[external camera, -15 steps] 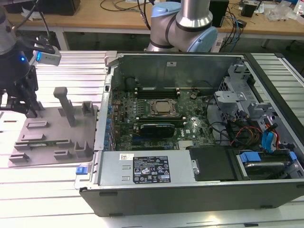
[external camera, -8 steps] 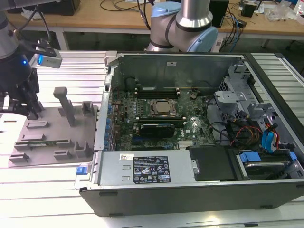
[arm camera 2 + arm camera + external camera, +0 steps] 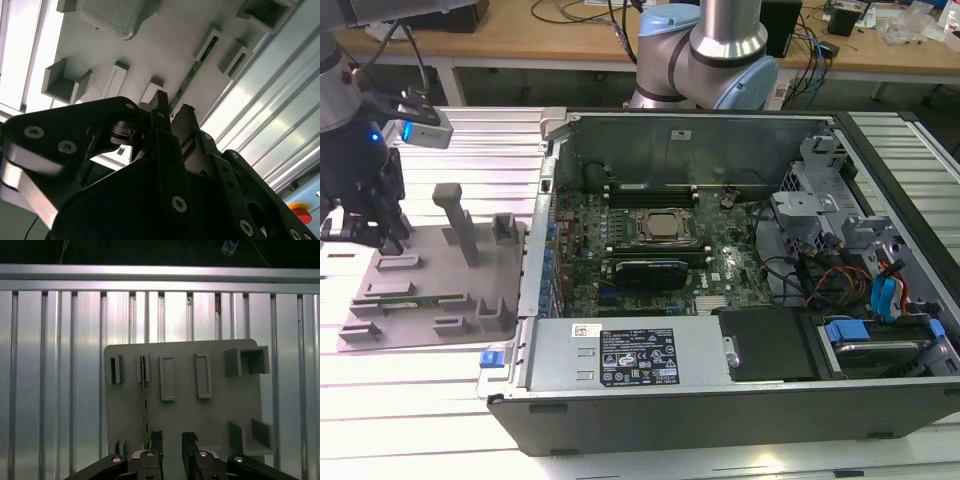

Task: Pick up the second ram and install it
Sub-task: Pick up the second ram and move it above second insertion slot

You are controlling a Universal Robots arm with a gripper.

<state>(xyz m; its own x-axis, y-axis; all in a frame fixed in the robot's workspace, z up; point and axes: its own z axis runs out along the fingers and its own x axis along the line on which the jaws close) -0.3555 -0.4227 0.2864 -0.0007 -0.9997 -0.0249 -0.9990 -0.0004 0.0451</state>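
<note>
- Second ram (image 3: 145,407) is standing on its long edge in the grey holder tray (image 3: 215,410), close along one long edge of that tray. In the first wrist view it is showing as only a very thin line, so its chips are hard to make out.
- In the second wrist view its green edge (image 3: 192,75) is running between two raised blocks of the tray (image 3: 165,45), and its near end is hiding behind the fingertips (image 3: 160,107).
- In the exterior view it is appearing as a faint dark strip near the tray's edge that is closest to that camera.
- The gripper (image 3: 172,442) is hovering over the tray with its two fingers parted, and it is gripping nothing. The fingers are ending well above the stick, and they are not touching it.
- In the exterior view the gripper (image 3: 365,232) is hanging above the tray's corner at the exterior view's left, partly cut off by the picture border.
- The tray is lying on the ribbed aluminium table (image 3: 410,400), beside the open computer case (image 3: 720,400).
</note>
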